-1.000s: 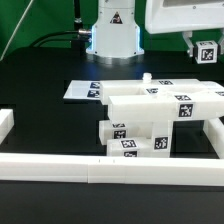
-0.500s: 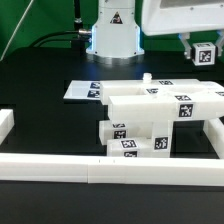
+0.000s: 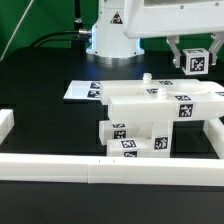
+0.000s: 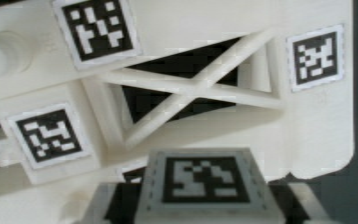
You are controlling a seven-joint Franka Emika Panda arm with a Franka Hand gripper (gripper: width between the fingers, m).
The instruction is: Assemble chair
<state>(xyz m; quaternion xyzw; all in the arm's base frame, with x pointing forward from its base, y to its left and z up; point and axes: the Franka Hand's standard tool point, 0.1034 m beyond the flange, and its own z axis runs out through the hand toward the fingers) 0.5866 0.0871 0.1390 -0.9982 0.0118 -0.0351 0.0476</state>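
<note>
While hanging at two o'clock, pincer (image 3: 197, 58): is pinching a tagged block (image 3: 198, 62).
Chair (image 3: 150, 112): is sitting part-built at desk (image 3: 40, 130) centre.
Cross-frame (image 4: 188, 92): is lying beneath the block.

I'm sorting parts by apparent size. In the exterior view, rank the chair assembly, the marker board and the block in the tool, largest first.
1. chair assembly
2. marker board
3. block, gripped in the tool; it hangs in the air, so its distance from the camera is unsure.
</note>
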